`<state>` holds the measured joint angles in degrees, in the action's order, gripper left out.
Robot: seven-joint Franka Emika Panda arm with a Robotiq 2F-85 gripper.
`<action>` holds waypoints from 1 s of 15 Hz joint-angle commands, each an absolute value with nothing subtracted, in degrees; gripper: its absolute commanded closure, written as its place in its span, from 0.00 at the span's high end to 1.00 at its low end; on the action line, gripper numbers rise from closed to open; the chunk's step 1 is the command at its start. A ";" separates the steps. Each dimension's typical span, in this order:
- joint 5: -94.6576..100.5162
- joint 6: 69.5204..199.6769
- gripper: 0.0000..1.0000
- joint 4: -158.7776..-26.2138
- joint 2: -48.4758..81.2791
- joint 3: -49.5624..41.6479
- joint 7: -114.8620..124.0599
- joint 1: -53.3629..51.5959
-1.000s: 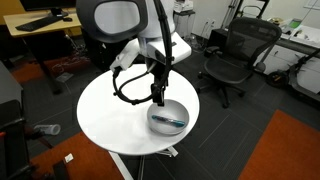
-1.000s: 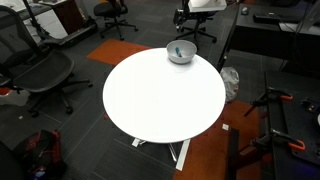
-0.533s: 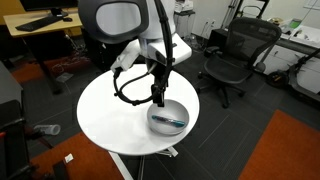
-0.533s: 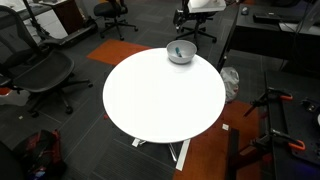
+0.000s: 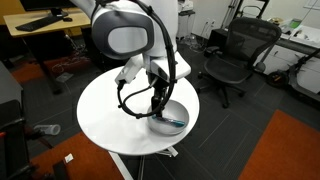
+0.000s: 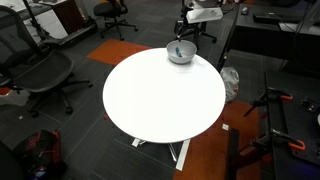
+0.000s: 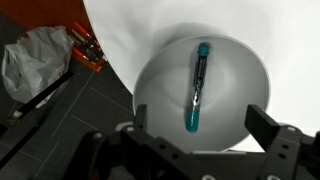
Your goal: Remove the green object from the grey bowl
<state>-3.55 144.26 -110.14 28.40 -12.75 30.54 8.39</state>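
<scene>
Green object (image 7: 197, 88): thin teal stick with a darker middle, lying flat on the bottom of the bowl; in the wrist view running nearly top to bottom, slightly slanted, spanning most of the bowl's floor. Seen in an exterior view (image 5: 175, 122) as a short teal streak inside the bowl.
Grey bowl (image 7: 155, 80): round, shiny silver-grey, plain; upright on the table, close to the table's edge in both exterior views (image 5: 179, 110) (image 6: 188, 56). Only content: the green stick.
Gripper (image 7: 197, 118): directly above the bowl, pointing down; two dark fingers (image 7: 262, 122) spread wide, one at each side of the stick, nothing between them gripped. No touch with stick visible in the wrist view. In an exterior view (image 5: 158, 108) low over the bowl's far left part, black cable looped beside it.
Arm (image 5: 125, 35): white, large joint housing above the table, reaching down to the bowl.
Table (image 5: 105, 110): round, white, single pedestal; top (image 6: 160, 100) bare apart from the bowl.
Floor: dark tiles, orange carpet patch (image 5: 290, 150).
Crumpled plastic bag (image 7: 35, 60): on the dark floor just off the table's edge.
Office chairs: black mesh, well apart from the table (image 5: 235, 50) (image 6: 40, 70).
</scene>
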 commanded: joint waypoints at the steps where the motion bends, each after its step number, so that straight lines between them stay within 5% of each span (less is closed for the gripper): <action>1: -5.85 141.43 1.00 -105.98 31.42 -12.69 28.35 9.15; 15: -8.33 134.35 1.00 -94.55 40.73 -11.83 24.64 12.09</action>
